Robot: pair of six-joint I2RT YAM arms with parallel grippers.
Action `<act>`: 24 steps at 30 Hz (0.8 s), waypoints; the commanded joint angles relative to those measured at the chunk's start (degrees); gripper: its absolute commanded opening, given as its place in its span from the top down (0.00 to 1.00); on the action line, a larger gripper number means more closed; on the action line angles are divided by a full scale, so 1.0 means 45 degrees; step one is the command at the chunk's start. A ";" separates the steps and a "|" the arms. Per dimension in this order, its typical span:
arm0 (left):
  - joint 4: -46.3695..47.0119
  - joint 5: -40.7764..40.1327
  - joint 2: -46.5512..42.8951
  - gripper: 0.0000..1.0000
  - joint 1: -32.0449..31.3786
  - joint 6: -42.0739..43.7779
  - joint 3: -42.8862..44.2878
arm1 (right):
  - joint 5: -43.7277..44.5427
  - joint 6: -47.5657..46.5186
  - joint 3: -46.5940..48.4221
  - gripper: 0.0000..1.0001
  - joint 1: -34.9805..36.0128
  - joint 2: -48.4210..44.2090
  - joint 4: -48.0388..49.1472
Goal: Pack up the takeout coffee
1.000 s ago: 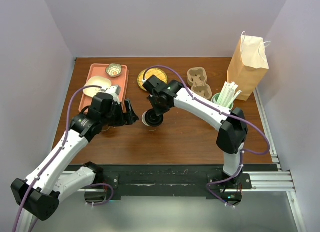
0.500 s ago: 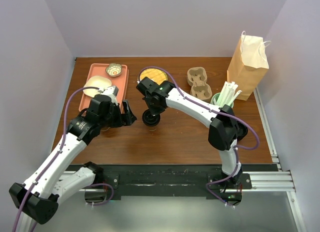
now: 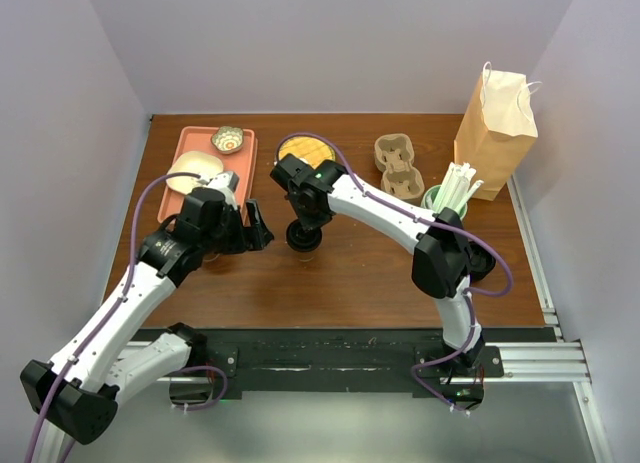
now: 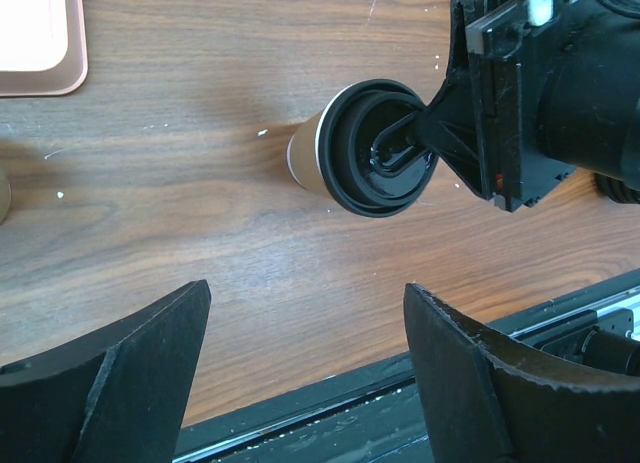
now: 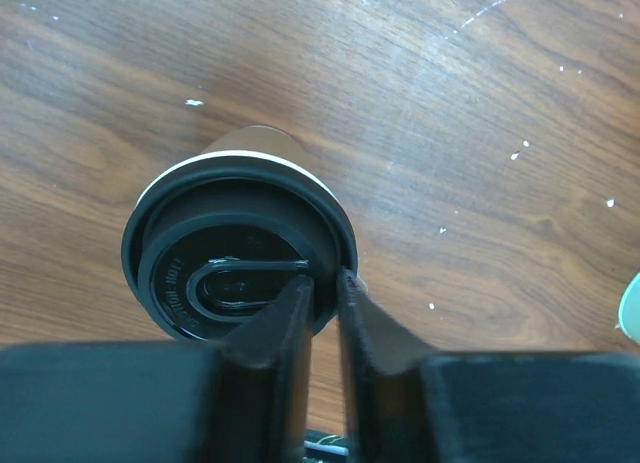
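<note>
Takeout coffee [image 4: 305,163]: tan paper cup with black lid [image 5: 235,263], upright on the wooden table [image 3: 350,273], centre-left; the lid hides most of the cup wall.
Right gripper [image 5: 322,293]: fingers nearly together astride the lid's rim, one inside, one outside; clamped or loosened cannot be told.
Left gripper [image 4: 305,295]: spread wide, empty, near the cup, not touching.
Paper bag [image 3: 493,118]: far right corner.

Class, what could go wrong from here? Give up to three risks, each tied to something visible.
The right gripper meets only the edge of the lid, so the cup may tip or the lid lift off.
The open left gripper hangs nearby; the two could collide.
The straws beside the bag could get knocked over.
</note>
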 commanded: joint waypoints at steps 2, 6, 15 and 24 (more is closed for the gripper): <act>0.0487 0.0102 0.0220 0.18 0.0093 0.0093 0.0035 | 0.0251 0.0218 0.1164 0.69 -0.0001 -0.0469 -0.0472; 0.0623 0.0278 0.0494 0.18 0.0093 0.0151 0.0133 | -0.0081 0.0218 0.1596 0.59 -0.0059 -0.0761 -0.0707; 0.1150 0.0766 0.2015 0.28 0.0093 0.0541 0.0542 | -0.3826 0.0259 -0.1056 0.48 -0.1347 -0.2342 0.1533; 0.1580 0.1586 0.3833 0.35 0.0093 0.1070 0.1207 | -0.7229 -0.0777 -0.3462 0.37 -0.2598 -0.3028 0.3647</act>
